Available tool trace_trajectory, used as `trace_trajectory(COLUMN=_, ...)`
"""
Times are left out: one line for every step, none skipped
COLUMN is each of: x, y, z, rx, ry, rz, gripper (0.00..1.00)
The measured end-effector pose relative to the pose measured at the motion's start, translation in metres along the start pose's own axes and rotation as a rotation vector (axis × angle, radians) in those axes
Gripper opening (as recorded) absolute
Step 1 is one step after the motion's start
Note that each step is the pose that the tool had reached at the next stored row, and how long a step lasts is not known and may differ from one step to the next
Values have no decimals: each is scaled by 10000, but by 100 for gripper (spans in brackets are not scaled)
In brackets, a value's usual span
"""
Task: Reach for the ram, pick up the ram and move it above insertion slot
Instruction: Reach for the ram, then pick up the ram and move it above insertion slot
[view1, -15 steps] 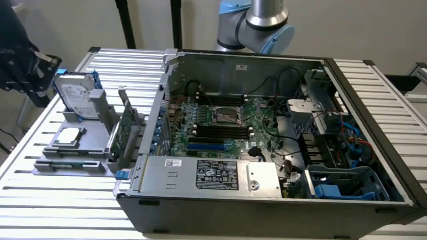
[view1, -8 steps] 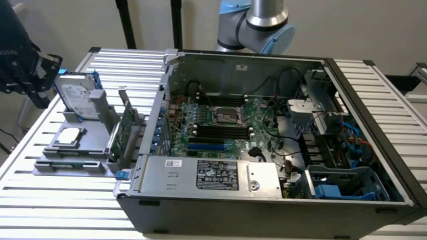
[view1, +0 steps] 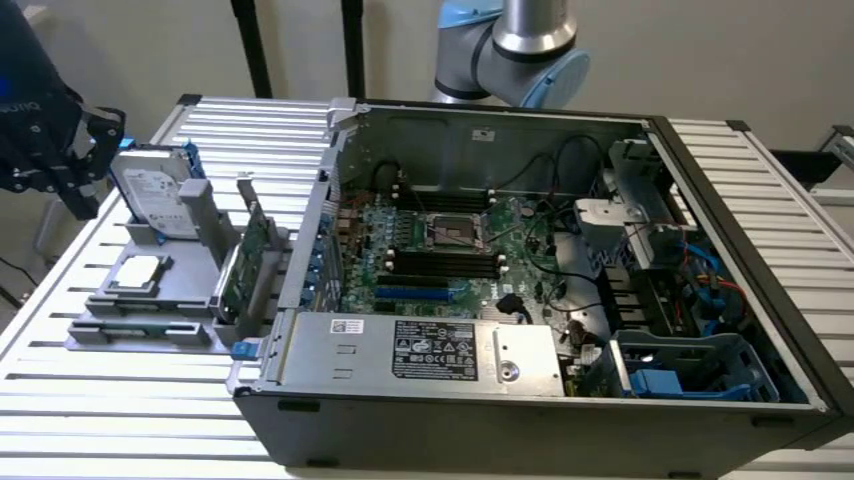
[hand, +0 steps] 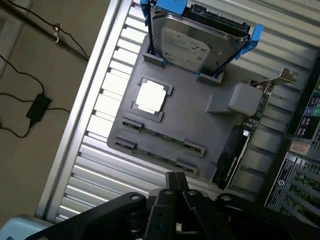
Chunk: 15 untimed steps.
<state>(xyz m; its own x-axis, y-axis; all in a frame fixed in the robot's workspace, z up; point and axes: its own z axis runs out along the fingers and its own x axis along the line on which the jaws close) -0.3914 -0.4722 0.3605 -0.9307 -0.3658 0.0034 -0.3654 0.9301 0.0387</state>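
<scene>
Fingers (hand: 174, 182) closed together | arm (view1: 527, 40) poised above grey tray (hand: 200, 115) edge | ram (hand: 165, 137) nearby

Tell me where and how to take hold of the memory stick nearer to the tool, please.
Probably grip the memory stick at the middle of its long upper edge, coming from straight above. It appears to stand on edge in a narrow groove of the gray holder, with brackets at both ends and the other stick close beside it, so only the middle looks free.

Pincer (hand: 176, 181) half cut by the frame edge; arm (view1: 527, 50) cropped above; ram (hand: 161, 136) edge-on, chips too small
</scene>
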Motion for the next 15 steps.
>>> trace_trajectory(x=0, y=0, z=3, rx=0, ry=7, rz=-178, gripper=11)
trace_trajectory(x=0, y=0, z=7, rx=1, ry=14, rz=-364, gripper=11)
trace_trajectory(x=0, y=0, z=10, rx=2, ry=21, rz=-542, gripper=11)
trace_trajectory(x=0, y=-1, z=13, rx=3, ry=28, rz=-724, gripper=11)
trace_trajectory(x=0, y=-1, z=17, rx=3, ry=36, rz=-903, gripper=11)
trace_trajectory(x=0, y=-1, z=20, rx=4, ry=42, rz=-1083, gripper=11)
trace_trajectory(x=0, y=-1, z=23, rx=4, ry=49, rz=-1263, gripper=11)
trace_trajectory(x=0, y=-1, z=27, rx=5, ry=56, rz=-1453, gripper=11)
trace_trajectory(x=0, y=-1, z=30, rx=5, ry=64, rz=-1638, gripper=11)
trace_trajectory(x=0, y=-1, z=33, rx=6, ry=71, rz=-1817, gripper=11)
trace_trajectory(x=0, y=-1, z=35, rx=7, ry=77, rz=-1993, gripper=11)
trace_trajectory(x=0, y=-2, z=37, rx=7, ry=84, rz=-2172, gripper=11)
trace_trajectory(x=0, y=-2, z=38, rx=8, ry=93, rz=-2357, gripper=11)
trace_trajectory(x=0, y=-2, z=39, rx=8, ry=99, rz=-2538, gripper=11)
trace_trajectory(x=0, y=-2, z=40, rx=9, ry=106, rz=-2716, gripper=11)
